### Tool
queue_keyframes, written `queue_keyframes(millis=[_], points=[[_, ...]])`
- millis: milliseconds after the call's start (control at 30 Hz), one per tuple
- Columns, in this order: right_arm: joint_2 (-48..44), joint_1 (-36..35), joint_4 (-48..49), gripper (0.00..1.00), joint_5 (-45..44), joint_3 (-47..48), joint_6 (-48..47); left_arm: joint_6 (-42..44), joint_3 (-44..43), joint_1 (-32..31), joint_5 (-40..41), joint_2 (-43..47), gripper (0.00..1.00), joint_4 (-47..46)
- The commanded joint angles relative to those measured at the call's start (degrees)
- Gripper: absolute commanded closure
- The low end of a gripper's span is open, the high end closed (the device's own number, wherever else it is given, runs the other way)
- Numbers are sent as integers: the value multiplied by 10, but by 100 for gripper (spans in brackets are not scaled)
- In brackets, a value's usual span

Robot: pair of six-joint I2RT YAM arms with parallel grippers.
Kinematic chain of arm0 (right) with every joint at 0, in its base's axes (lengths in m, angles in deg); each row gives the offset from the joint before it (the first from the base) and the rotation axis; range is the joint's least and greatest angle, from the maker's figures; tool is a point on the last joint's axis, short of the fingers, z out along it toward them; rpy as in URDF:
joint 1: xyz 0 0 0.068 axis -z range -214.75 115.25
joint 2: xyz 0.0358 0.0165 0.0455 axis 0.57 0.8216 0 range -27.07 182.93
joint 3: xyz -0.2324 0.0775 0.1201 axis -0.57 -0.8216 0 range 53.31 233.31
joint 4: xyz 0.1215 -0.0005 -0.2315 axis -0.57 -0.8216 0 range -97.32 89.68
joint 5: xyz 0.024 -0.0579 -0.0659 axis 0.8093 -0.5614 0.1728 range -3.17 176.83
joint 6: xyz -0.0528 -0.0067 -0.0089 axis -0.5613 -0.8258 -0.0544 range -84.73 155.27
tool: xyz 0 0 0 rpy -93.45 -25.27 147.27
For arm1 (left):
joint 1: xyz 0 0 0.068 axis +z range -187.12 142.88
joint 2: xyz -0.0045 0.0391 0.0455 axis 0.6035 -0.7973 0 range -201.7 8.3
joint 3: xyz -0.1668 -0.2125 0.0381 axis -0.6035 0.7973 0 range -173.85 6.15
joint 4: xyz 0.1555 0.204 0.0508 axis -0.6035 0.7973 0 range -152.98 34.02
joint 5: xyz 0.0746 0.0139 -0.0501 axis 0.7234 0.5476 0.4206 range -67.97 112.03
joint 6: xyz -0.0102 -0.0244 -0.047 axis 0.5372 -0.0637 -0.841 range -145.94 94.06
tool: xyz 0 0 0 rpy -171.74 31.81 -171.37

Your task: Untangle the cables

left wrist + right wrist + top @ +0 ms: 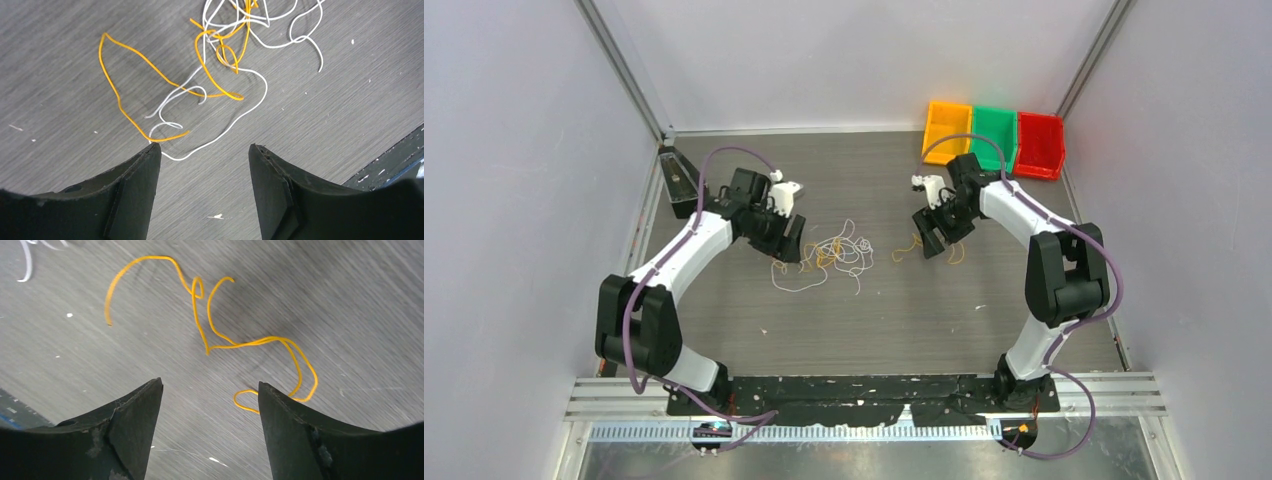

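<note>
My left jaws and right jaws gape wide, empty. Cable tangle mid-surface; one orange cable free nearer the right edge. Best: pinch only the outlying orange loop, draw slowly.

The tabletop looks like matt grey wood-grain laminate, flecked white. The cables are thin, smooth, plastic-coated wire. The left gripper and right gripper have matt black, rough-edged fingers. The bins at the far right corner are glossy plastic.

We lose the cable tangle off the left wrist view's edge; a white cable is cut at the right wrist view's corner; from above, crossings are untraceable
</note>
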Motion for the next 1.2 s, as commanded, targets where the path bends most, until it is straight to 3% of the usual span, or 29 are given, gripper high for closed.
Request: queue_keyframes(millis=[0, 67, 233, 333, 633, 767, 833, 867, 933, 1167], points=[[-12, 0, 7, 24, -98, 29, -2, 16, -39, 8, -22, 15, 34, 3], [-12, 0, -5, 24, -124, 33, 1, 15, -42, 9, -26, 15, 34, 7], [-12, 2, -5, 3, -172, 28, -24, 14, -31, 14, -27, 22, 34, 2], [23, 4, -6, 3, -172, 46, -31, 13, -28, 15, -27, 19, 34, 2], [109, 16, 16, 29, -177, 75, -57, 21, -39, 26, -23, 22, 35, 18], [126, 19, 19, 46, -172, 60, -60, 18, -41, 31, -24, 31, 34, 20], [128, 19, 18, 60, -154, 58, -55, 21, -43, 33, -23, 35, 34, 21], [129, 19, 17, 74, -136, 60, -43, 23, -44, 34, -23, 36, 34, 21], [129, 18, 14, 91, -113, 75, -20, 26, -53, 36, -23, 35, 34, 24], [80, 29, 11, 94, -53, 174, 32, 35, -115, 43, -28, 21, 34, 56]])
